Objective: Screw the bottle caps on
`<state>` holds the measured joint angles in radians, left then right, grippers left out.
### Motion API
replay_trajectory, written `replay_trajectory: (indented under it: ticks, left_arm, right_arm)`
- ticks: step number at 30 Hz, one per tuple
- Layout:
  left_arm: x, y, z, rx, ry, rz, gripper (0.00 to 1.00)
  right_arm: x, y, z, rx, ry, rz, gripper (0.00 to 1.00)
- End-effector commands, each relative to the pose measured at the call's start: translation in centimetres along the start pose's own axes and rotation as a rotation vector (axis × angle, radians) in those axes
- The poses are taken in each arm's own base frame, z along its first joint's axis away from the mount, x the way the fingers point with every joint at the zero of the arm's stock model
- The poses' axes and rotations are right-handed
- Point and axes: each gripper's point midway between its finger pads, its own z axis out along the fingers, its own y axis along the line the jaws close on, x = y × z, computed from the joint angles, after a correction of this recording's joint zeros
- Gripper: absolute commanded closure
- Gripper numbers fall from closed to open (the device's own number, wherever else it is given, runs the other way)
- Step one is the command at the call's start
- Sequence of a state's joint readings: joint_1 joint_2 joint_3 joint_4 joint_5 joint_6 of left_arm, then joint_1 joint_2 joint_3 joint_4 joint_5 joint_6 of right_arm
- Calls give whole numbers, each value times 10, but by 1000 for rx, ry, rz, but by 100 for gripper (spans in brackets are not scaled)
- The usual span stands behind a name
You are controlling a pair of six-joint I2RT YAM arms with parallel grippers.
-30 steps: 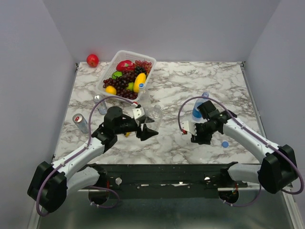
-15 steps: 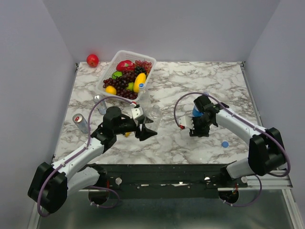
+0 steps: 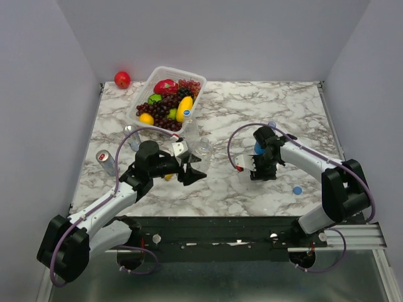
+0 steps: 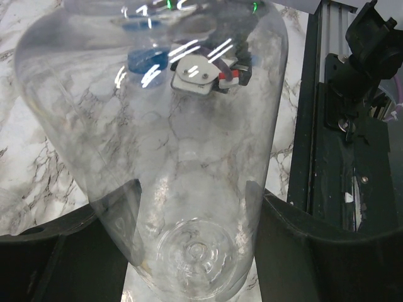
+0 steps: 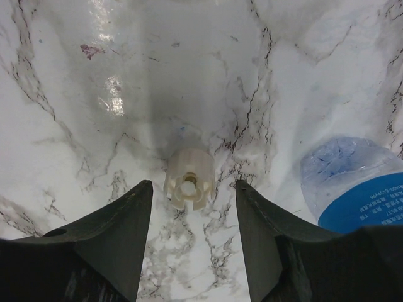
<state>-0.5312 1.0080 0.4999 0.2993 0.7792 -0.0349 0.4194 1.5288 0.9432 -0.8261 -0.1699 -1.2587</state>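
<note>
L claw (image 4: 189,255) snug round clear bottle (image 4: 160,126); R claw (image 5: 191,204) part-open, empty, w/ pale cap (image 5: 189,178) below.

Landmark: basket (image 3: 136,108), on table (image 3: 252,107), rear left. Behind-left of basket, close by: apple (image 3: 122,79). Front-left of basket: can (image 3: 107,162). Just in front of basket: bottle (image 3: 203,150). Front-right of basket: labelled bottle (image 3: 258,148). Farther front-right, toward table's near edge: cap (image 3: 296,189).
</note>
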Motion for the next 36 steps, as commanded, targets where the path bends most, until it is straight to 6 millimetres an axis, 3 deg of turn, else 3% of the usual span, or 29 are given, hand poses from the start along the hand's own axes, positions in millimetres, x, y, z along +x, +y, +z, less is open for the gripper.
replay_trajectory:
  ticks: [1, 16, 20, 23, 24, 26, 27, 30, 31, 34, 36]
  left_arm:
    - [-2, -4, -2, 21, -12, 1, 100]
    - [2, -2, 0, 18, -1, -7, 100]
    - [5, -3, 0, 24, 7, -4, 100]
    - [12, -4, -1, 36, 24, 26, 100]
    - [15, -4, -1, 39, 29, 33, 100]
    - [26, -12, -1, 77, 58, 76, 100]
    - [31, -17, -1, 99, 71, 91, 100]
    - [50, -31, -1, 170, 123, 176, 100]
    - [55, -34, -1, 184, 135, 191, 100]
    - [61, -40, 1, 212, 143, 244, 100]
    - [59, -41, 4, 217, 136, 268, 100]
  right_arm:
    - [10, -5, 6, 7, 45, -19, 37]
    - [12, 9, 19, -42, 32, 2, 49]
    - [8, 12, 13, -44, 18, 14, 62]
    - [-8, 16, -8, -43, -53, 37, 69]
    - [-23, 8, -23, -20, -115, 38, 71]
    - [-40, 18, -52, -42, -186, 59, 73]
    - [-63, 12, -74, -26, -283, 52, 73]
    - [-97, 26, -121, -44, -418, 46, 73]
    - [-109, 22, -143, -10, -449, 26, 73]
    - [-138, 19, -182, 60, -516, -9, 73]
    - [-154, 19, -194, 69, -535, -16, 73]
